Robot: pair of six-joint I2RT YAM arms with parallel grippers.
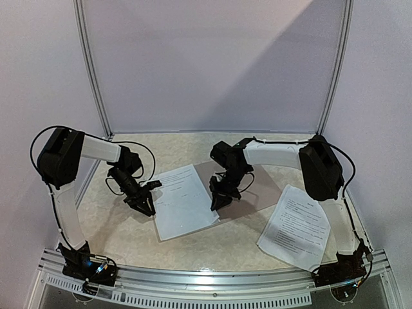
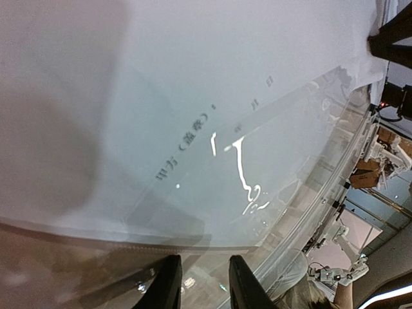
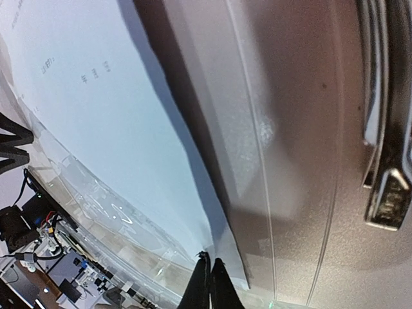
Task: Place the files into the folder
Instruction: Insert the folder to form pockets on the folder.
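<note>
Left gripper (image 1: 148,207) is spread apart beside a file (image 1: 183,203) on the folder (image 1: 261,183), right gripper (image 1: 216,203) squeezed together at its edge near a clip (image 3: 386,187).

Table (image 1: 129,232): beige, speckled top, shadowed in patches. A plain white back panel (image 1: 212,64) closes the far side, flanked by two slim metal frame posts, left (image 1: 92,71) and right (image 1: 336,71), that lean apart toward the top. A ribbed aluminium rail (image 1: 212,283) runs along the near edge. In the left wrist view a brown cardboard box (image 2: 365,172) shows beyond the table edge, small and blurred.
</note>
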